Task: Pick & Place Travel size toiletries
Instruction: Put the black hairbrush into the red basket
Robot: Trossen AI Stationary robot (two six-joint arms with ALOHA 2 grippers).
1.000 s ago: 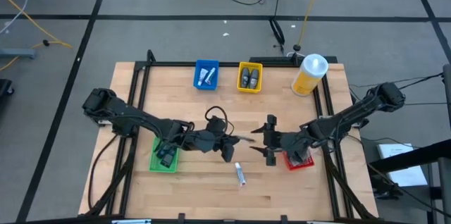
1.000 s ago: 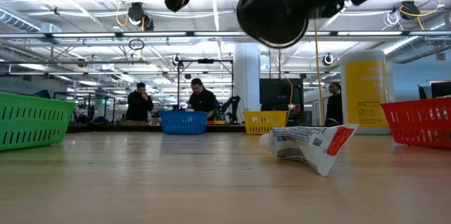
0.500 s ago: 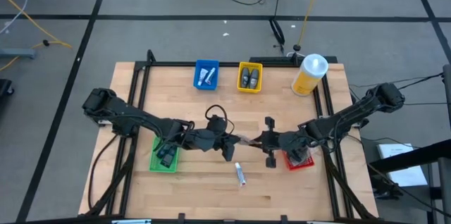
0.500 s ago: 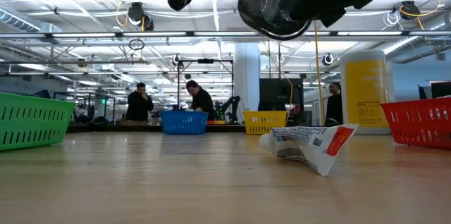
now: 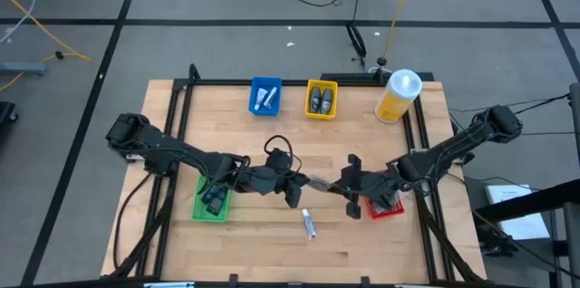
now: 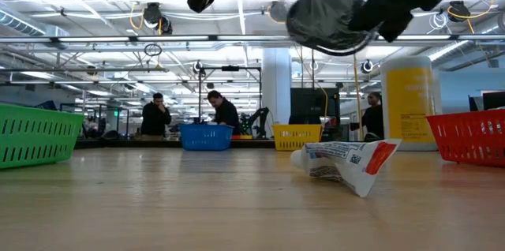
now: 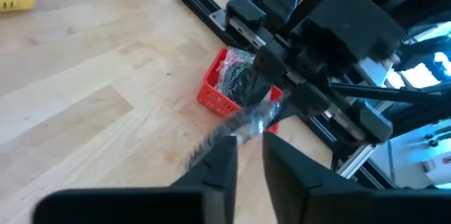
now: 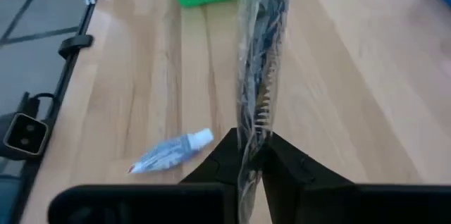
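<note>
A clear plastic packet (image 5: 319,181) with something dark inside hangs in the air over the table's middle, between my two grippers. My right gripper (image 5: 340,184) is shut on its right end. My left gripper (image 5: 301,182) stands at the packet's other end (image 7: 211,143) with a narrow empty gap between its fingers; whether a fingertip still touches the packet I cannot tell. One white travel size tube (image 5: 310,225) lies flat on the wood nearer the front edge, also seen in the right wrist view (image 8: 169,153). Another white tube (image 5: 265,98) lies in the blue bin (image 5: 265,84). My right gripper pinches the packet's right end (image 8: 252,143) between its two fingers. The fingers slant downward, coming from the table's right side, and the packet runs on straight past them toward the left gripper. The packet is lifted clear of the table.
A green bin (image 5: 213,202) sits under the left arm and a red bin (image 5: 385,206), with dark packets in it, under the right arm. A yellow bin (image 5: 321,100) and a yellow bottle (image 5: 399,95) stand at the back. People stand in the room beyond.
My right gripper has shut on the packet's right end, then gone a little toward the table's right edge. The packet has shifted right with it and tipped, staying in the air. The tube on the table has not moved.
</note>
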